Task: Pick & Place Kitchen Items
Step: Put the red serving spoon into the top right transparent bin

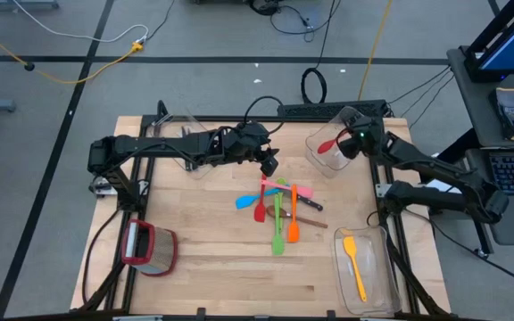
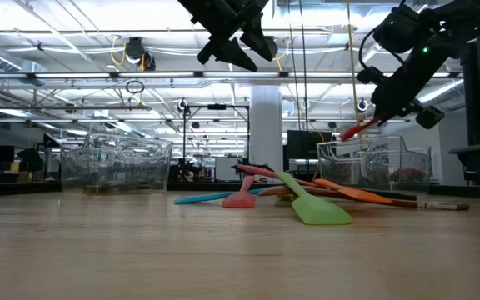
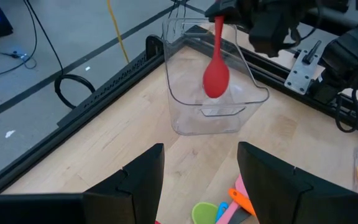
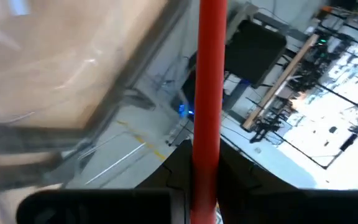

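Red spoon is pinched by the handle in the right gripper's closed fingers, dangling over the clear bin, so the rim could easily get clipped and tipped, while the left gripper hangs open over the utensil pile on the surface.

Left end effector raised mid-table, fingers apart; right end effector clamped, high at the back.

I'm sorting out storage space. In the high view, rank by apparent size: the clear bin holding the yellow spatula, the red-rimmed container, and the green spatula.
1. Clear bin holding the yellow spatula: largest.
2. Red-rimmed container: smaller footprint.
3. Green spatula: about as long as the container, but far slimmer, so smallest in area.
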You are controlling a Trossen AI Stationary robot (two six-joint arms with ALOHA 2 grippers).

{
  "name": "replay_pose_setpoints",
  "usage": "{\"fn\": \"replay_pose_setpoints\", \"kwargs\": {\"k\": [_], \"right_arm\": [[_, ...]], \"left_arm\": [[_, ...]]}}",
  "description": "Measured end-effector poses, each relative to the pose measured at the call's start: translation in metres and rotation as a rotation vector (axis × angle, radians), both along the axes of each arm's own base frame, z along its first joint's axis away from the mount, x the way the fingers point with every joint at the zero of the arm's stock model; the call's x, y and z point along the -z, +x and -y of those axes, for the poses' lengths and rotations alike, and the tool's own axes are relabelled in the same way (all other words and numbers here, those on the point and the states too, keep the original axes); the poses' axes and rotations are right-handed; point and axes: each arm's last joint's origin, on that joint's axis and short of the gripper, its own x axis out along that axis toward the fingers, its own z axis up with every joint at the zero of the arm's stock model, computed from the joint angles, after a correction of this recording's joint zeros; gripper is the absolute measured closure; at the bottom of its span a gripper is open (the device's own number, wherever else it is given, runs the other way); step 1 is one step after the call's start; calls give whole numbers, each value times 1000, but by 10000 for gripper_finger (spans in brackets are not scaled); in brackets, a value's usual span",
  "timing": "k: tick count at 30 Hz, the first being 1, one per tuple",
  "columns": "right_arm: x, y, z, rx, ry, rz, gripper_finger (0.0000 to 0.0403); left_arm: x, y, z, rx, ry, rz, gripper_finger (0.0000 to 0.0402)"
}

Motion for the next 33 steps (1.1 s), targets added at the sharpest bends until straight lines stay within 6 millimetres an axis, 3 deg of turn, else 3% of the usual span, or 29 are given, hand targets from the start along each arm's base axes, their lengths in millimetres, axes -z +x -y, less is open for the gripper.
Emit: {"fn": "replay_pose_setpoints", "kwargs": {"k": [8,15,19,33], "right_arm": [[2,-7,-9,60,133,175,367],[1,-8,-11,65,159,213,367],[7,-11,-14,72,268,261,368],[13,-18,-5,215,375,381,368]], "left_arm": [[0,0,0,2,3,-1,192],[0,0,0,1,3,-2,192],[0,0,0,1,2,-1,192],[0,0,0,-4,-5,3,192]]}}
